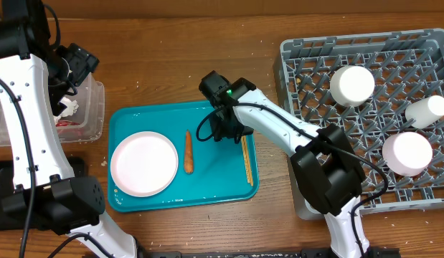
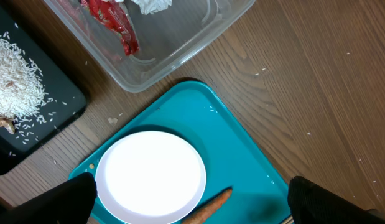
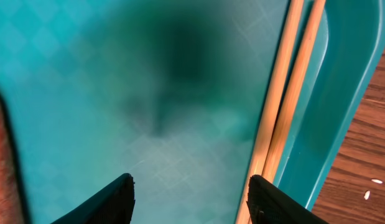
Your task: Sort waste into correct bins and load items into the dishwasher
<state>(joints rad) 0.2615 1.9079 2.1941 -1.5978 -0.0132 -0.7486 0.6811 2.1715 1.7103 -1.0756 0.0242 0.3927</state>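
The right pincer [image 3: 191, 200] hangs spread and empty, low over the teal tray [image 3: 74, 81]. The chopsticks [image 3: 285, 93] lie along the tray's 3 o'clock rim. The carrot [image 1: 188, 152] and plate [image 1: 143, 163] lie toward 9 o'clock. The left pincer [image 2: 192, 193] is spread too.

Your left arm [image 1: 24, 122] and right arm [image 1: 279, 125] show white shells, black joints, black looping cables. Right gripper [image 3: 191, 190] has black fingers [image 3: 105, 202]; green light [image 1: 227, 91] lit at its wrist.

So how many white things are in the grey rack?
3, in the grey plastic rack: the top white container near its middle, the tilted white container at the right edge, the lower white container below.
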